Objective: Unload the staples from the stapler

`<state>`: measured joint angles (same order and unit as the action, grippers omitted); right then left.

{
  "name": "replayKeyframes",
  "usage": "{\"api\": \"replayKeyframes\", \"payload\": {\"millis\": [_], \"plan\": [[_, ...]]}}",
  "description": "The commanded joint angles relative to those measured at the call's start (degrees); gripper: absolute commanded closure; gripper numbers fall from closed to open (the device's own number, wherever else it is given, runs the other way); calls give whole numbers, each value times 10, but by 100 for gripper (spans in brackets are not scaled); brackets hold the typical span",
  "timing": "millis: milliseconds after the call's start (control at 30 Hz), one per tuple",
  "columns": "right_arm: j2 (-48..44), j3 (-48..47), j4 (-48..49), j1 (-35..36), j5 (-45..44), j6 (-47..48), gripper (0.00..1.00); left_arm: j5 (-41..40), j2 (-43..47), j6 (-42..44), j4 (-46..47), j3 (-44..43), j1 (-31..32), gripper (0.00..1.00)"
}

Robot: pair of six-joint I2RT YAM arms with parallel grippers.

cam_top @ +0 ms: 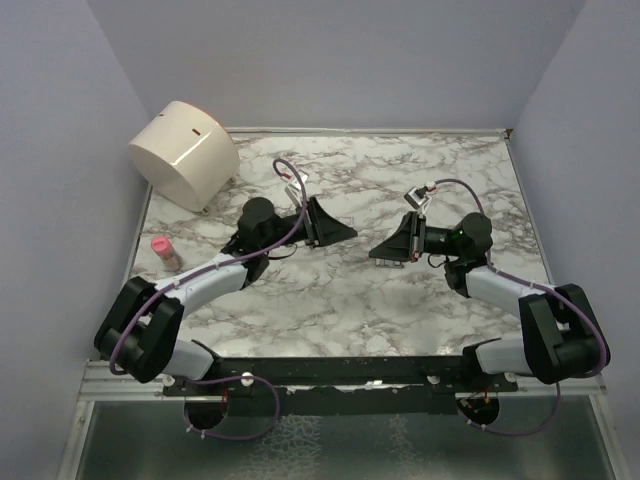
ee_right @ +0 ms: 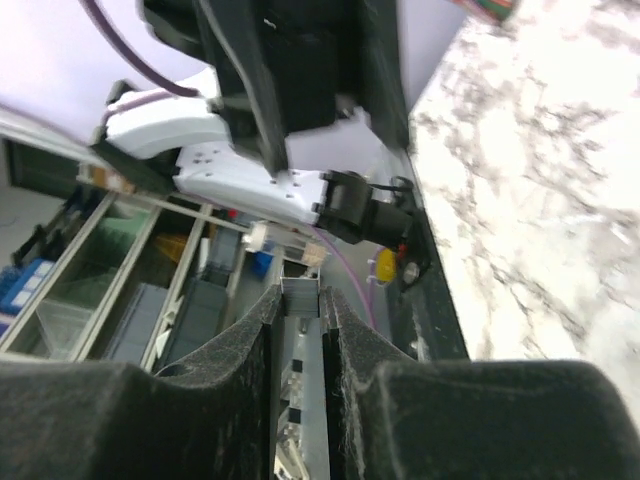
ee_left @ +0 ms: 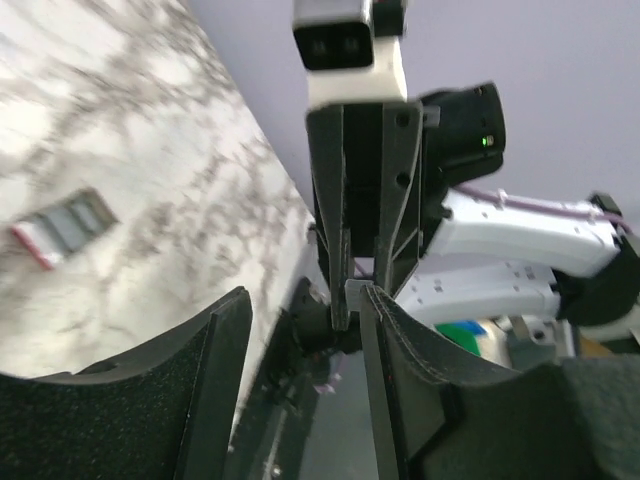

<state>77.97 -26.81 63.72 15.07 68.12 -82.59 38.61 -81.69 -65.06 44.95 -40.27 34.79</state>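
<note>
My right gripper [ee_right: 301, 306] is shut on the staples [ee_right: 300, 296], a tiny grey ribbed strip pinched at its fingertips, held above the table middle [cam_top: 380, 252]. My left gripper [ee_left: 303, 300] is open and empty, jaws wide apart, facing the right gripper a short gap away [cam_top: 350, 230]. In the left wrist view the right gripper's fingers [ee_left: 340, 200] show end-on with a small pale piece [ee_left: 357, 291] at their tips. A bottle [cam_top: 164, 253], pink with a paler part, stands on the marble table [cam_top: 330, 300] at the far left, away from both grippers.
A big cream drum [cam_top: 185, 153] stands at the back left corner. A small flat rectangular piece with grey panes and a red edge [ee_left: 63, 227] lies on the marble beside the left gripper. Lilac walls enclose the table on three sides.
</note>
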Motion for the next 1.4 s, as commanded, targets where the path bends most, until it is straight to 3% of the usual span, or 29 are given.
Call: {"api": "replayKeyframes", "payload": {"millis": [0, 100, 200, 367, 533, 900, 1367], "plan": [[-36, -28, -360, -26, -10, 255, 80, -10, 85, 152, -215, -30, -69, 49], [-33, -106, -663, -32, -119, 475, 80, -82, 107, 270, -409, -100, -101, 49], [-2, -169, -827, -32, -243, 580, 80, -161, 105, 353, -533, -171, -114, 49], [58, -256, -977, -32, -422, 645, 80, -217, 97, 425, -594, -246, -116, 49], [117, -341, -1087, -31, -491, 668, 81, -247, 99, 460, -602, -256, -115, 49], [223, -458, -1207, 18, -571, 641, 81, -360, 133, 515, -616, -210, -55, 49], [306, -537, -1230, 64, -604, 592, 80, -438, 147, 538, -628, -203, -6, 47]]}}
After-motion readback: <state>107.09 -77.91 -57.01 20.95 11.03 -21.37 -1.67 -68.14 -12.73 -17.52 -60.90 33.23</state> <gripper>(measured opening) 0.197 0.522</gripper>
